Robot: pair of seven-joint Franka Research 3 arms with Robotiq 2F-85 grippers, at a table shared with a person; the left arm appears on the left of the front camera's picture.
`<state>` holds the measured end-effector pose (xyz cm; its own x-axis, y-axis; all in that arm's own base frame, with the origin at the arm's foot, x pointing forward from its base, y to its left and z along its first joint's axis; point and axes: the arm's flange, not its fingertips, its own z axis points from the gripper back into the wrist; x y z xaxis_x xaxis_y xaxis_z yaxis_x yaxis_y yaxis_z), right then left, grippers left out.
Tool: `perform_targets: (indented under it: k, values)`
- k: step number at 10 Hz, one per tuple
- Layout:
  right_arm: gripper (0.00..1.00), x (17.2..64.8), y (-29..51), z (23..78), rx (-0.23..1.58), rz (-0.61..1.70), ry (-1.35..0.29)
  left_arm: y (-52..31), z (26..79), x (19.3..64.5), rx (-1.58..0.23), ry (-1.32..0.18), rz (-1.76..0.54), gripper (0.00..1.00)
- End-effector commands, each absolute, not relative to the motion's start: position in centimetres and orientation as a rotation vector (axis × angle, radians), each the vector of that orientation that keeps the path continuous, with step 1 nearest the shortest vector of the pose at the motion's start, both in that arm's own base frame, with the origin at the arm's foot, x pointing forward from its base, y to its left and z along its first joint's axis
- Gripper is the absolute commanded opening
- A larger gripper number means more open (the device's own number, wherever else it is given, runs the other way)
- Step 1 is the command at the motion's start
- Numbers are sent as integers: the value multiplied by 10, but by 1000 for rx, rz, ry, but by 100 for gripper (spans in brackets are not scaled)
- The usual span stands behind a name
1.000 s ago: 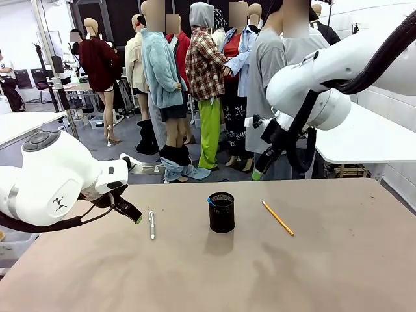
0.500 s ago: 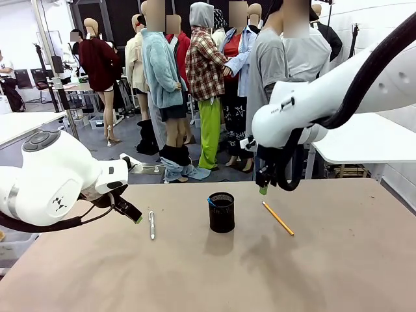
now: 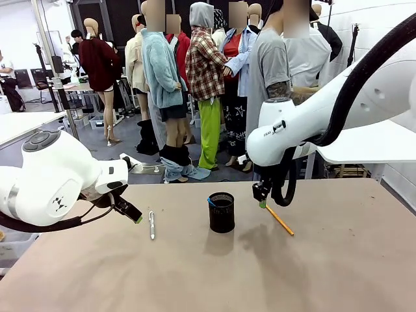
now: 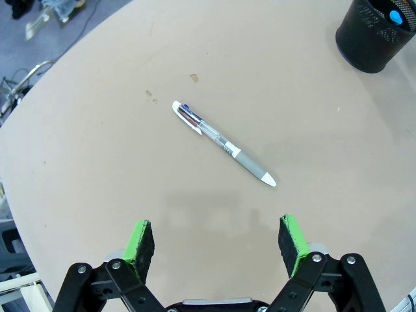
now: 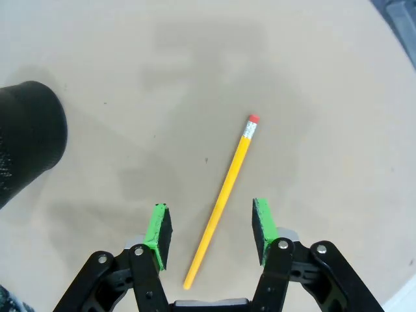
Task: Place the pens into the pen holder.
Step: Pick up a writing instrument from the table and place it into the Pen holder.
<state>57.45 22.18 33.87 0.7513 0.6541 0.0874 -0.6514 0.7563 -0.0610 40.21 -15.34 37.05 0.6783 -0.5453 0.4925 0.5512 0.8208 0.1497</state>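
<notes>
The black mesh pen holder (image 3: 221, 212) stands mid-table with a blue pen top (image 3: 211, 201) sticking out at its rim; it also shows in the left wrist view (image 4: 378, 36) and the right wrist view (image 5: 26, 140). A silver-white pen (image 3: 152, 225) lies left of it, ahead of my open left gripper (image 4: 217, 239), which hovers above the table near the pen (image 4: 224, 143). The yellow pencil (image 3: 278, 218) lies right of the holder. My right gripper (image 5: 211, 226) hangs open just above the pencil (image 5: 224, 192), its green pads on either side of the lower half, apart from it.
The brown table (image 3: 195, 273) has free room at the front and far right. A person stands at the far side behind the right arm (image 3: 305, 123). White tables stand at the left and right behind.
The right arm has come down from high above the table to just over the pencil. The left arm has not moved.
</notes>
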Motion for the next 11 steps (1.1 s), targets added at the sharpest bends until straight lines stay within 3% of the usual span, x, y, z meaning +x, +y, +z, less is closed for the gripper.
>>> perform_targets:
  k: [1, 11]
  values:
    - [63, 583, 227, 336, -36, 680, -80, -151, 371, 402, -15, -551, -610, 100]
    - [63, 583, 219, 299, -70, 579, -37, -151, 371, 402, -15, -551, -610, 100]
